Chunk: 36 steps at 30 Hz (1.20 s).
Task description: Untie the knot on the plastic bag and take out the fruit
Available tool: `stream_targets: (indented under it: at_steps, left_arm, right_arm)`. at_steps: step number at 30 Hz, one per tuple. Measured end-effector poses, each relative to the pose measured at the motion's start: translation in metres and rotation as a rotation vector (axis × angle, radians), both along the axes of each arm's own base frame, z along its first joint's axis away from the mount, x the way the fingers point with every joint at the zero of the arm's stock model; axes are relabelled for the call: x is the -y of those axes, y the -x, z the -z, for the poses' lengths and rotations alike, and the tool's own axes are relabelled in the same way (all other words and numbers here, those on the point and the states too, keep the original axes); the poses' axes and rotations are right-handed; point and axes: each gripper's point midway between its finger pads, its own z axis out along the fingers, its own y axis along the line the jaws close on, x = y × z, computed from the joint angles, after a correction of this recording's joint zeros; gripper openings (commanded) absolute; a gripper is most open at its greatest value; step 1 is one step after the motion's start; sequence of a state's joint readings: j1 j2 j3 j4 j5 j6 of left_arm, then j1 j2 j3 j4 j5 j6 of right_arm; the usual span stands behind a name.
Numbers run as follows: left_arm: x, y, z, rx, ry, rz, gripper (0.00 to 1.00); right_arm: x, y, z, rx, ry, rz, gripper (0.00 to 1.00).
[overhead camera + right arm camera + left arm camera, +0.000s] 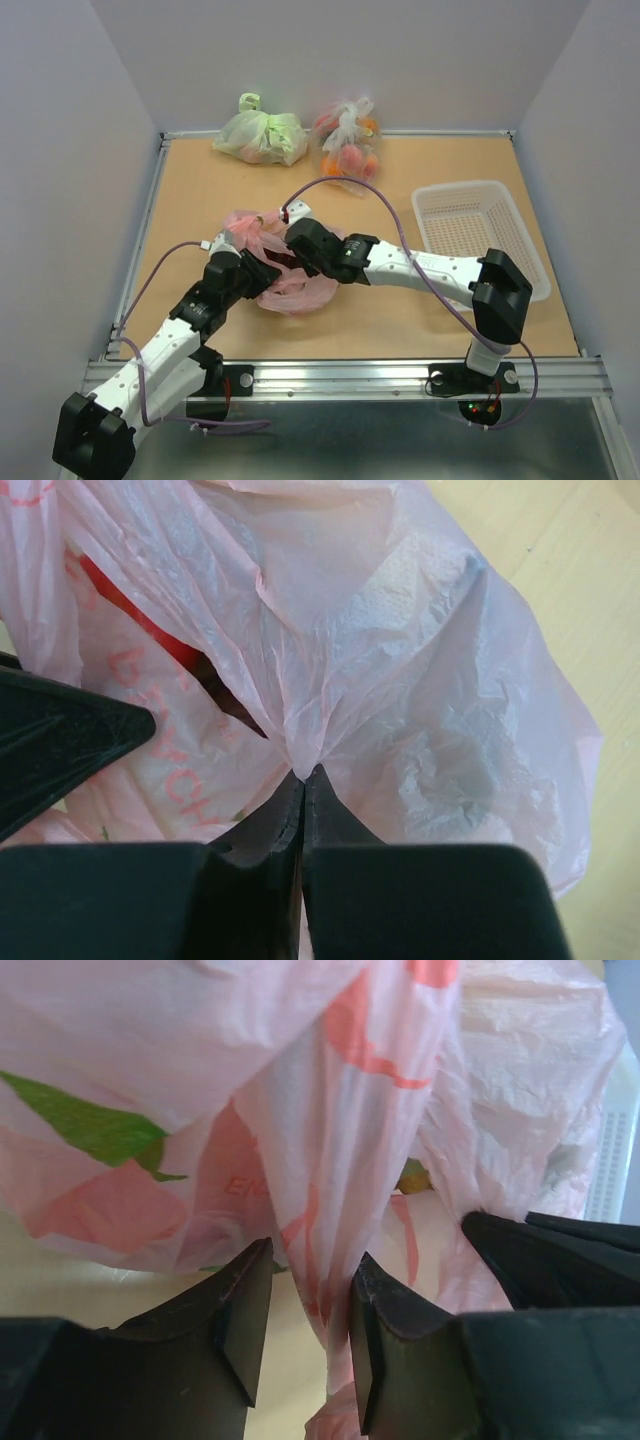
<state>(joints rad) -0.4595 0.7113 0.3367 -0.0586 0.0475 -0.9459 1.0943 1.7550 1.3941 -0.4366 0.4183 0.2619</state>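
Pinching tight, the right gripper has its jaws clenched on a peak of the pink plastic bag, which sits mid-frame in the top view, between both arms. The left gripper stands parted around a hanging fold of film, not squeezing it. Early days, I'd judge: the knot can't be picked out, and no fruit shows outside the bag. Reddish lettering runs across the film, too crumpled to read, so no brand.
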Motion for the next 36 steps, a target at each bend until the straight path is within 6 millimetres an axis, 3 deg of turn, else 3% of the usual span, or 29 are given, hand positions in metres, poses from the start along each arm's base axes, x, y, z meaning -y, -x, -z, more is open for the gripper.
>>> stream_targets:
  at_steps: [2, 3, 6, 9, 11, 15, 16, 17, 18, 21, 22, 23, 27, 29, 32, 36]
  left_arm:
    - [0.001, -0.002, 0.002, -0.003, -0.003, -0.004, 0.31]
    - [0.002, -0.004, 0.003, 0.0, -0.002, -0.004, 0.2]
    - [0.001, -0.009, 0.004, 0.005, -0.012, -0.02, 0.0]
    - [-0.009, -0.015, 0.005, 0.007, -0.055, -0.066, 0.0]
    - [-0.018, -0.02, 0.001, 0.01, -0.102, -0.104, 0.0]
    - [-0.048, -0.044, -0.025, 0.045, -0.199, -0.2, 0.0]
    - [-0.063, -0.054, -0.038, 0.064, -0.22, -0.252, 0.0]
    - [-0.073, -0.063, -0.048, 0.077, -0.221, -0.28, 0.0]
    - [-0.078, -0.073, -0.064, 0.106, -0.221, -0.276, 0.0]
    - [-0.092, -0.095, -0.091, 0.152, -0.283, -0.275, 0.0]
    - [-0.094, -0.1, -0.096, 0.163, -0.299, -0.265, 0.0]
    - [-0.092, -0.108, -0.102, 0.173, -0.32, -0.229, 0.0]
    - [-0.076, -0.123, -0.104, 0.179, -0.338, -0.098, 0.0]
    - [-0.067, -0.122, -0.096, 0.165, -0.331, -0.03, 0.0]
    - [-0.055, -0.118, -0.095, 0.175, -0.315, 0.033, 0.0]
    - [-0.045, -0.107, -0.096, 0.196, -0.29, 0.08, 0.04]
  right_arm:
    - [0.001, -0.002, 0.0, 0.004, 0.002, 0.006, 0.01]
    - [0.003, -0.003, 0.0, 0.005, 0.003, 0.012, 0.01]
    - [0.006, -0.008, -0.002, 0.015, 0.005, 0.033, 0.01]
    - [0.019, -0.022, -0.009, 0.042, 0.001, 0.092, 0.01]
    - [0.039, -0.038, -0.019, 0.057, -0.032, 0.165, 0.01]
    - [0.138, -0.081, -0.06, 0.114, -0.14, 0.434, 0.01]
    - [0.166, -0.09, -0.072, 0.141, -0.167, 0.506, 0.01]
    - [0.192, -0.093, -0.084, 0.16, -0.208, 0.568, 0.01]
    - [0.2, -0.087, -0.093, 0.158, -0.264, 0.576, 0.01]
    - [0.19, -0.064, -0.106, 0.144, -0.339, 0.505, 0.01]
    - [0.187, -0.06, -0.106, 0.132, -0.351, 0.486, 0.07]
    - [0.183, -0.055, -0.105, 0.109, -0.366, 0.459, 0.27]
    - [0.167, -0.043, -0.1, 0.024, -0.394, 0.355, 0.7]
    - [0.156, -0.036, -0.104, -0.013, -0.407, 0.283, 0.82]
    - [0.137, -0.031, -0.123, -0.033, -0.445, 0.19, 0.84]
    - [0.096, -0.027, -0.155, -0.031, -0.496, 0.026, 0.84]
